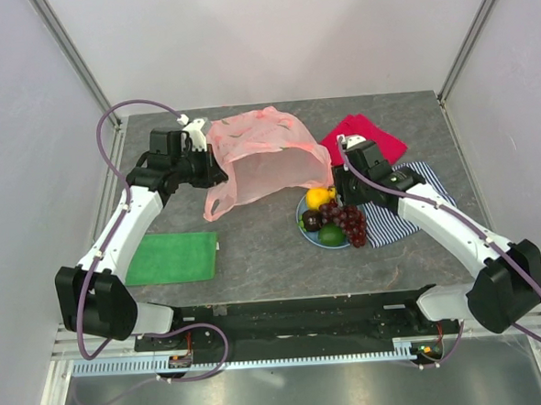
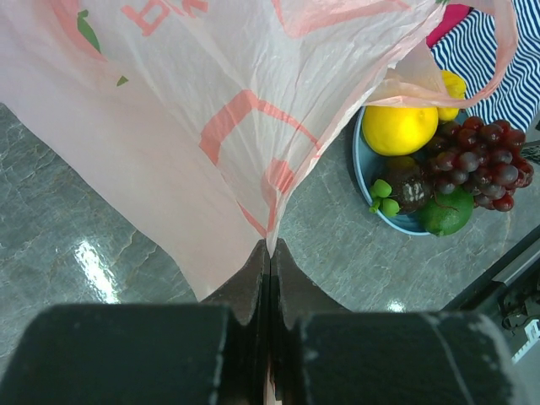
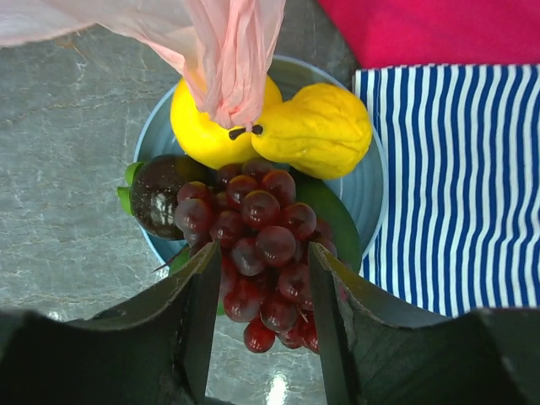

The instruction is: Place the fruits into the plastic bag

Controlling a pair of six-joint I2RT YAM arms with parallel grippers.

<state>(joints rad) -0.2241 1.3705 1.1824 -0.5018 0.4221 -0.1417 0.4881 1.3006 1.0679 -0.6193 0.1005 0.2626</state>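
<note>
The pink plastic bag (image 1: 266, 157) stands open toward the blue plate (image 1: 305, 226). My left gripper (image 1: 215, 172) is shut on the bag's edge (image 2: 272, 221) and holds it up. On the plate lie a dark red grape bunch (image 3: 253, 245), a yellow citrus fruit, a yellow pear, a dark purple-brown fruit (image 3: 156, 192) and a green lime (image 2: 445, 214). My right gripper (image 3: 258, 316) is open, its fingers on either side of the grape bunch without closing on it. A bag handle (image 3: 232, 59) hangs over the citrus.
A striped blue-white cloth (image 1: 409, 208) lies under and right of the plate. A red folded cloth (image 1: 363, 137) lies behind it. A green cloth (image 1: 173, 257) lies at the near left.
</note>
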